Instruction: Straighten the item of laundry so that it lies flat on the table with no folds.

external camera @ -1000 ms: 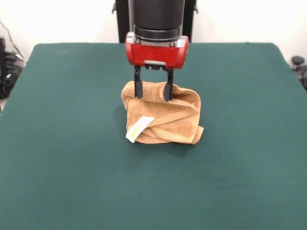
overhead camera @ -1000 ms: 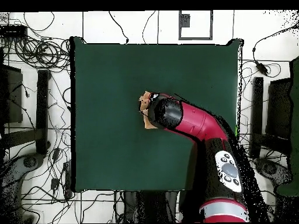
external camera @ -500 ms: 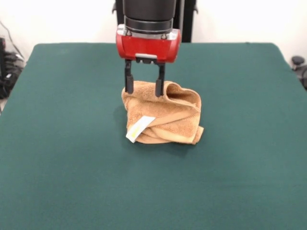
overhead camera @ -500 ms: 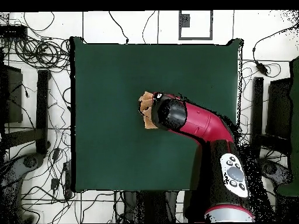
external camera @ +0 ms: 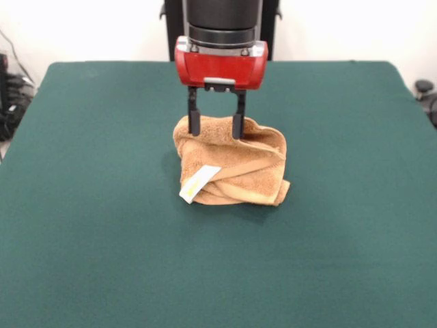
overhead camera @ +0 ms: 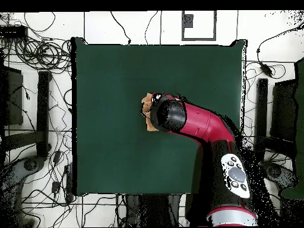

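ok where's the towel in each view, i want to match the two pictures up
Front view: the towel lies bunched near the middle of the green table, white label toward the camera, under the open gripper.
Overhead view: only its edge shows, left of the table's middle; the arm covers the rest.
Shared landmark: the red and black arm above the towel.
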Tool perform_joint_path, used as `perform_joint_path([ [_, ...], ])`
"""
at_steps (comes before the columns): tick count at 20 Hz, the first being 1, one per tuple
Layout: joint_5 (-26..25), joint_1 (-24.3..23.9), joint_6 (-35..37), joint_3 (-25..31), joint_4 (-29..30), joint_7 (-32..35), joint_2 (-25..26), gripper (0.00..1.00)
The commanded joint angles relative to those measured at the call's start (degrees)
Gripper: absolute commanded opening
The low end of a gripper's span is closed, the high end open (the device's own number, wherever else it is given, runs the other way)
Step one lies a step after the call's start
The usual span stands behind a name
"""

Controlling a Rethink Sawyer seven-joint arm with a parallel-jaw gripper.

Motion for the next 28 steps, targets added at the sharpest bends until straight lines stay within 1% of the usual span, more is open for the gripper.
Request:
perform_joint_path([
  [1, -2.02, 0.11, 2.16, 6.39, -0.11, 2.78, 2.32, 1.00],
  [3, -1.92, -0.64, 2.19, 7.35, -0.31, 2.38, 2.95, 1.00],
  [13, -2.22, -1.14, 4.65, 8.17, -1.31, 0.98, 3.57, 1.00],
  [16, -1.90, -0.77, 5.67, 8.24, -0.68, 1.34, 3.03, 1.00],
  [22, -2.17, -1.24, 6.97, 9.61, -0.23, -0.17, 3.21, 1.00],
  [25, -2.11, -1.05, 7.21, 9.73, 1.12, 0.24, 2.39, 1.00],
  [28, -1.72, -0.14, 6.53, 9.34, 2.79, 2.36, 1.52, 1.00],
])
